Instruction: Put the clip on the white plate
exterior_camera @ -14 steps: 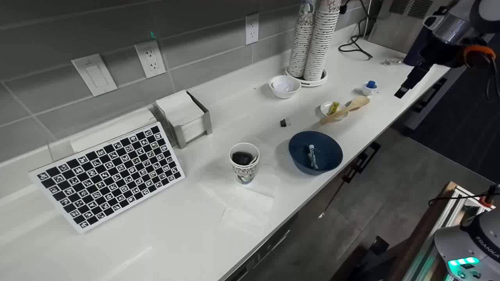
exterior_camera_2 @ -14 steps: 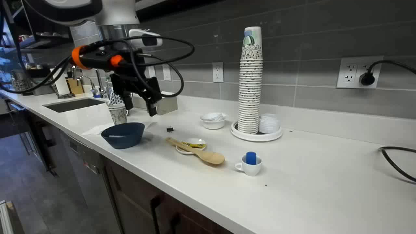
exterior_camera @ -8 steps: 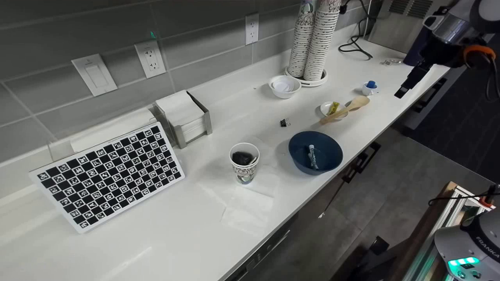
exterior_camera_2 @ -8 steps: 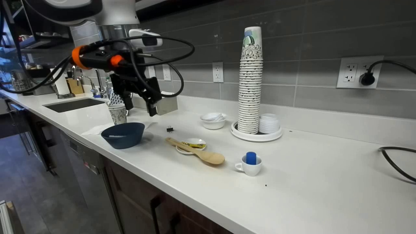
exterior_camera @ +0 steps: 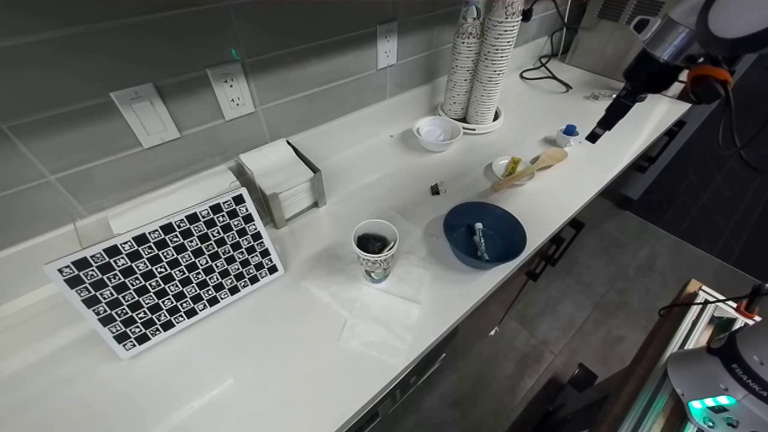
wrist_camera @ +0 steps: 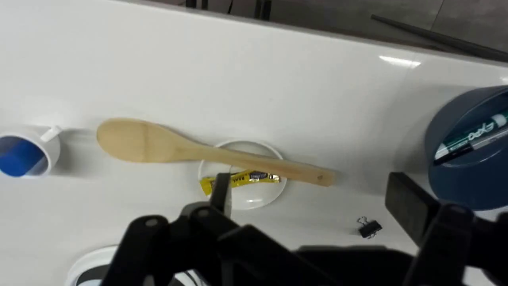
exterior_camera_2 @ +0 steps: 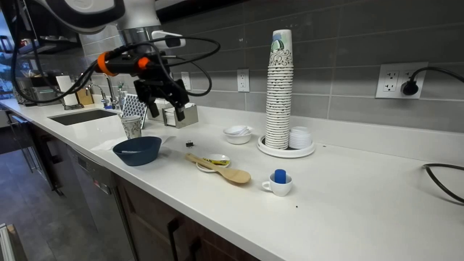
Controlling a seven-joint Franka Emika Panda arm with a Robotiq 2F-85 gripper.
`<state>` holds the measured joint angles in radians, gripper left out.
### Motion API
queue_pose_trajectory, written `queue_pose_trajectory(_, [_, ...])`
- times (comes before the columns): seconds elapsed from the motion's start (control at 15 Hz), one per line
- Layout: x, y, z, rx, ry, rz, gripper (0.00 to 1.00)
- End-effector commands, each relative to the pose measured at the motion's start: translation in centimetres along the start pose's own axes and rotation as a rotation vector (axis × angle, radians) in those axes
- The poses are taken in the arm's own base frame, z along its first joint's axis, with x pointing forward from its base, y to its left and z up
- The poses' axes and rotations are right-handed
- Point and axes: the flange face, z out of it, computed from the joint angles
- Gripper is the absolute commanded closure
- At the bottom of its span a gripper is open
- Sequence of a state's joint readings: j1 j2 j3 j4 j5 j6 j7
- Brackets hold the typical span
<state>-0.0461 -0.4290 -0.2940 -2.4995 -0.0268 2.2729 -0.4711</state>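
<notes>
The clip point(exterior_camera: 435, 189) is a small black binder clip lying on the white counter. It also shows in an exterior view point(exterior_camera_2: 189, 144) and in the wrist view point(wrist_camera: 370, 229). The white plate point(wrist_camera: 254, 197) is a small shallow dish holding a yellow packet point(wrist_camera: 248, 178), with a wooden spoon point(wrist_camera: 238, 158) lying across it. The plate is in both exterior views point(exterior_camera: 498, 166) point(exterior_camera_2: 217, 157). My gripper point(exterior_camera_2: 167, 112) is open and empty, in the air above the counter. In the wrist view the clip shows between the fingers, nearer the right finger point(wrist_camera: 408, 206); the left finger partly covers the plate.
A blue bowl point(exterior_camera: 468, 219) with markers stands beside the clip, near the counter's front edge. A white cup point(exterior_camera_2: 278, 188) holds a blue object. A white bowl point(exterior_camera: 437, 143), tall cup stacks point(exterior_camera_2: 280, 105), a napkin holder point(exterior_camera: 282, 180) and a paper cup point(exterior_camera: 376, 267) also stand there.
The arm and open gripper have shifted left in an exterior view, and right and upward in an exterior view. The clip, plate and spoon have not moved.
</notes>
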Motion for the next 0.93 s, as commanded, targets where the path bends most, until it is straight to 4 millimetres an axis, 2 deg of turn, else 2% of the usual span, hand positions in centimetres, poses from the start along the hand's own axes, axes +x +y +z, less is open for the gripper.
queue_pose_trajectory(0.0, [5.6, 1.7, 1.9, -0.048, 0.009, 0.023, 0.00])
queue_pose_trajectory(0.2, [9.8, 1.6, 4.9, -0.001, 0.018, 0.030, 0.00])
queue_pose_trajectory(0.27, [11.5, 0.6, 6.3, 0.040, 0.022, 0.005, 0.00])
queue_pose_trajectory(0.47, [16.1, -3.2, 8.6, 0.148, 0.052, -0.117, 0.00])
queue_pose_trajectory(0.6, [19.0, -4.7, 9.9, 0.177, 0.071, -0.179, 0.00])
queue_pose_trajectory(0.73, [20.6, -5.8, 10.4, 0.247, 0.068, -0.268, 0.00])
queue_pose_trajectory(0.8, [18.6, -6.2, 10.2, 0.183, 0.053, -0.200, 0.00])
queue_pose_trajectory(0.87, [19.4, -6.6, 10.6, 0.203, 0.054, -0.230, 0.00])
